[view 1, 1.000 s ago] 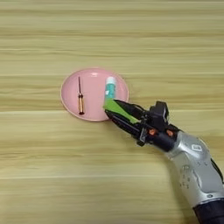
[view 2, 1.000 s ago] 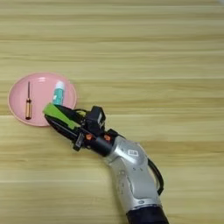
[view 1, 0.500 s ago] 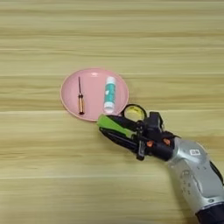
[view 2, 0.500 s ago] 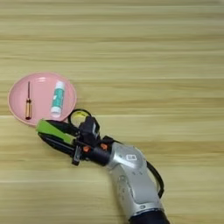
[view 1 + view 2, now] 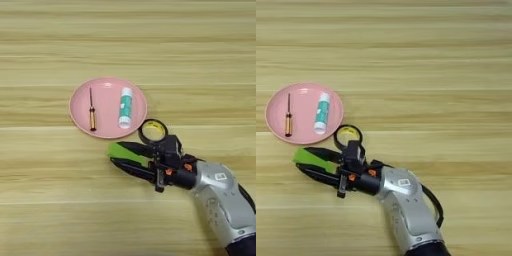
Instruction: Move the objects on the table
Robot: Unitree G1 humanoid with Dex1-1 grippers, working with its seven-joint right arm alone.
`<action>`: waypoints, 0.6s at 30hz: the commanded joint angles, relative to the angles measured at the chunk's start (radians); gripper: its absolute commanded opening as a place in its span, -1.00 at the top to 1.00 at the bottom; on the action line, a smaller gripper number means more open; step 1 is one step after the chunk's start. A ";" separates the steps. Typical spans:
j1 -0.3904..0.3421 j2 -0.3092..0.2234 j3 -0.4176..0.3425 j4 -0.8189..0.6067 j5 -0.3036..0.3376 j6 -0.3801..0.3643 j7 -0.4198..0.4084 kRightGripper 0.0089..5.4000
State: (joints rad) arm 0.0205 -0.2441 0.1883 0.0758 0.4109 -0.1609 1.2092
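No text, brand, number or sign can be read anywhere in either view. The white and teal tube point(image 5: 125, 107) on the pink plate point(image 5: 80, 115), left of the frame's centre, carries a coloured band that may be a label, but any print on it is too small to make out. The silver forearm point(image 5: 406, 200) at the lower right bears a small pale patch near its front end that could be a sticker; nothing on it is legible. The green block point(image 5: 124, 152), the small screwdriver point(image 5: 92, 111) and the table point(image 5: 128, 50) show no markings.
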 commanded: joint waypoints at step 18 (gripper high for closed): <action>-0.026 -0.048 0.035 -0.048 -0.028 0.013 -0.016 0.48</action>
State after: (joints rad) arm 0.0259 -0.2811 0.2314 0.0753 0.3868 -0.1403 1.2139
